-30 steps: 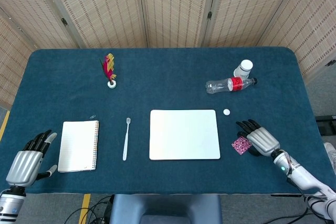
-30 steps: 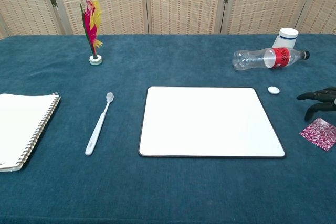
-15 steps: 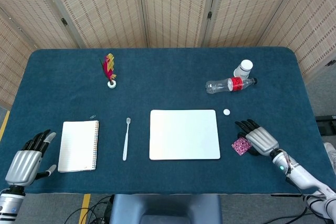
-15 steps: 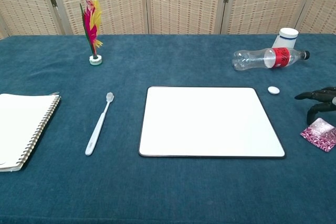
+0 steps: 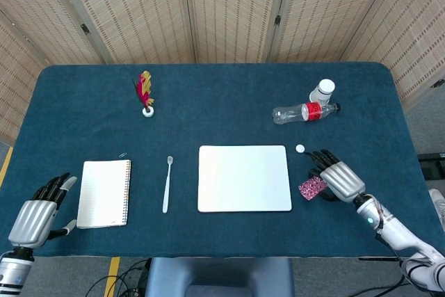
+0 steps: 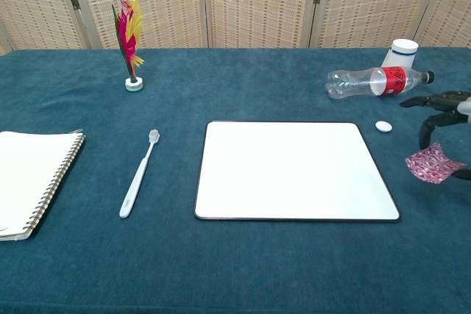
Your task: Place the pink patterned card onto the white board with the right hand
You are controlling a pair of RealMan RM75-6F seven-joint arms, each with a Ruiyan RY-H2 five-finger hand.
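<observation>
Right hand (image 5: pixel 339 180) pinched pink patterned card (image 6: pixel 431 164) at one edge, other fingers spread. Card hung clear of cloth, at 3 o'clock of white board (image 5: pixel 243 178). Judged light, thin, bendy; edge pinch suits. Left hand (image 5: pixel 36 215) spread, idle.

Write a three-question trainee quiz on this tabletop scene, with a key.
1. True or false: the pink patterned card already lies on the white board.
2. Which hand holds the card?
3. What lies between the notebook and the board: A bottle, B toothbrush, C shuttlecock?

Key: 1 false, it is beside the board's right edge; 2 the right hand, while the left hand holds nothing; 3 B.
</observation>
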